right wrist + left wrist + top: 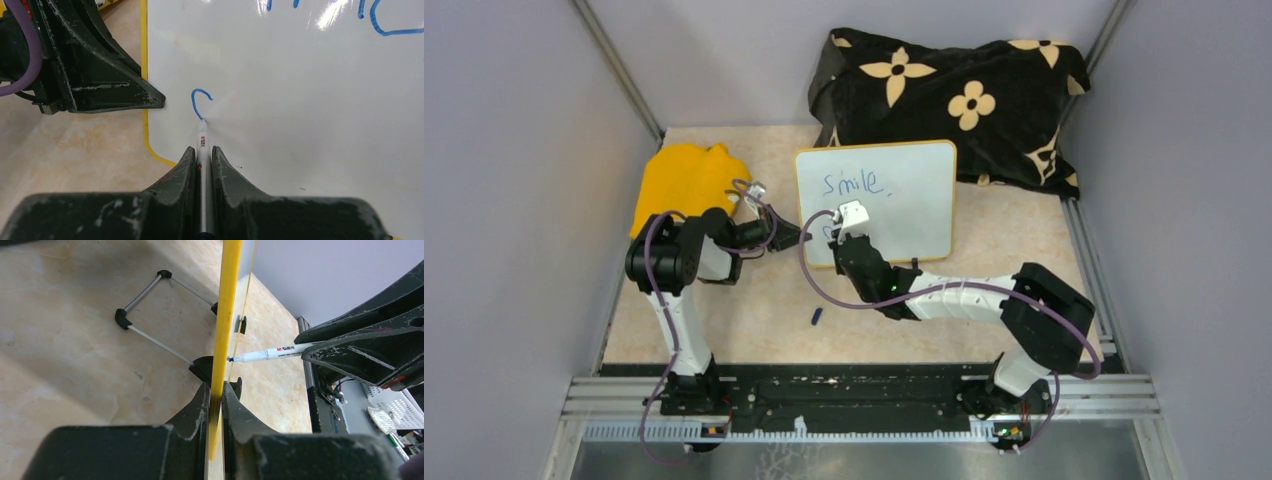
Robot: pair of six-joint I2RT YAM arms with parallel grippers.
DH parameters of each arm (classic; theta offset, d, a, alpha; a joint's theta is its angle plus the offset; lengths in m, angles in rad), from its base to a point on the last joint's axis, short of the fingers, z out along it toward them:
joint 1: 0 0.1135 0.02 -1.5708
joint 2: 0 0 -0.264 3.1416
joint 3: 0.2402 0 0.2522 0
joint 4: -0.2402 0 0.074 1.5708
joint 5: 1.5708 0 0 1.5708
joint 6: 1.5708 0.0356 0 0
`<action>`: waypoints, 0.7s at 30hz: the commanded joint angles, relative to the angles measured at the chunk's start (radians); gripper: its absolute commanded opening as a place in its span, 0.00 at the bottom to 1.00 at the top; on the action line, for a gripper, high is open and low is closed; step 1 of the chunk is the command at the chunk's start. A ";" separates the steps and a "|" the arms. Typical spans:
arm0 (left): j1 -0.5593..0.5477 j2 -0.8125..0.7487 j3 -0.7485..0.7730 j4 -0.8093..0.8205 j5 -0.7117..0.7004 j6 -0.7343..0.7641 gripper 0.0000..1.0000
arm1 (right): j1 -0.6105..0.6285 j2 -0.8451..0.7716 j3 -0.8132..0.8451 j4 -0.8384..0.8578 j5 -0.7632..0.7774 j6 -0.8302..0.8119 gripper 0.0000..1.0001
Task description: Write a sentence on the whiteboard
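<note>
The whiteboard [904,195] with a yellow rim stands propped up mid-table; it also shows in the right wrist view [300,100] and edge-on in the left wrist view [226,315]. The sentence [852,183] reads "Smile," in blue on the top line; a fresh blue curved stroke [198,100] starts the second line. My left gripper [215,390] is shut on the board's left rim. My right gripper [203,152] is shut on a white marker [202,137], its tip touching the board at the stroke's end; the marker also shows in the left wrist view [270,353].
A black cloth with cream flowers [954,95] is bunched behind the board. A yellow cloth [686,180] lies at the left. A small blue cap [817,317] lies on the table in front. Grey walls enclose the table.
</note>
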 commanded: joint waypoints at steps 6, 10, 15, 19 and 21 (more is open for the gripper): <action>-0.010 0.016 0.009 -0.023 0.001 0.019 0.00 | -0.009 -0.049 -0.038 -0.019 0.051 0.019 0.00; -0.011 0.016 0.010 -0.024 0.001 0.018 0.00 | -0.010 -0.047 -0.045 -0.003 0.013 0.020 0.00; -0.013 0.014 0.010 -0.026 0.001 0.018 0.00 | -0.008 -0.029 -0.026 0.005 -0.035 0.018 0.00; -0.013 0.014 0.010 -0.026 0.001 0.019 0.00 | -0.007 -0.014 -0.010 0.014 -0.055 0.019 0.00; -0.013 0.015 0.011 -0.026 0.001 0.019 0.00 | -0.005 -0.010 0.000 0.018 -0.060 0.019 0.00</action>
